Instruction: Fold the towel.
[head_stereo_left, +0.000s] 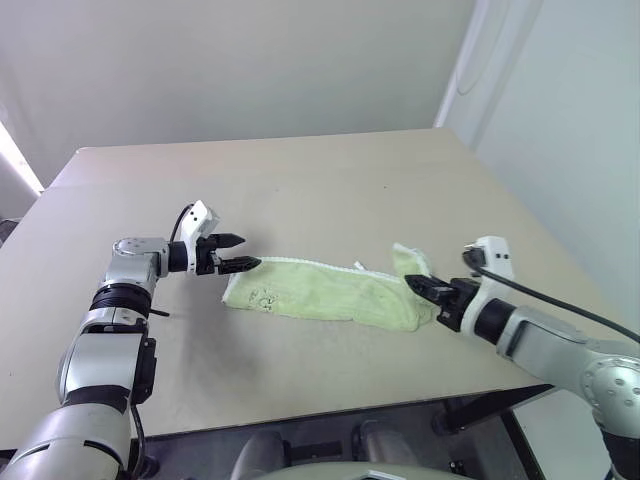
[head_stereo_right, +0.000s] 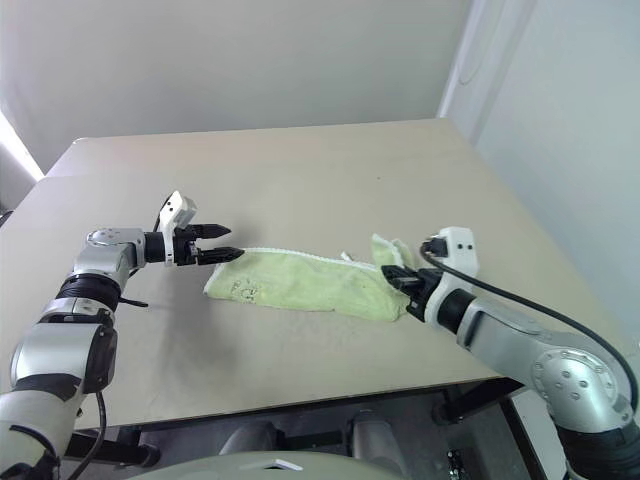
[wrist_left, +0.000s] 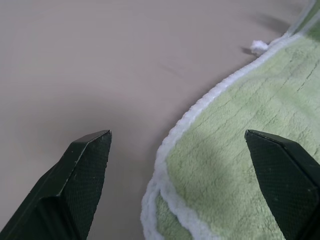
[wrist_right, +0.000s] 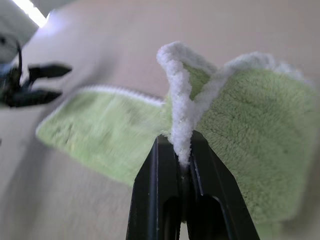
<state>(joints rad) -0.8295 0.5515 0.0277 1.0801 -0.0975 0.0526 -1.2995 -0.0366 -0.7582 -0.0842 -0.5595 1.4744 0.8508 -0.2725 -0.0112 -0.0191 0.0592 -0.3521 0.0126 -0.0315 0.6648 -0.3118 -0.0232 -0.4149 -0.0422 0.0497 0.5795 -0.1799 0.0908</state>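
Observation:
The towel (head_stereo_left: 320, 290), light lime-green terry with white stitched edging, lies stretched left to right in a long folded strip on the tan table (head_stereo_left: 300, 180). My right gripper (head_stereo_left: 418, 287) is shut on the towel's right end, pinching its white edge (wrist_right: 181, 131) and holding that end lifted off the table. At the towel's left end my left gripper (head_stereo_left: 240, 254) is open; in the left wrist view one finger (wrist_left: 82, 175) is over bare table and the other (wrist_left: 282, 172) is over the cloth, with the white-edged corner (wrist_left: 167, 180) between them.
The table's front edge (head_stereo_left: 330, 408) runs just below the towel, and its right edge (head_stereo_left: 555, 250) passes close behind my right arm. A pale wall stands beyond the far edge. Bare tabletop stretches behind the towel.

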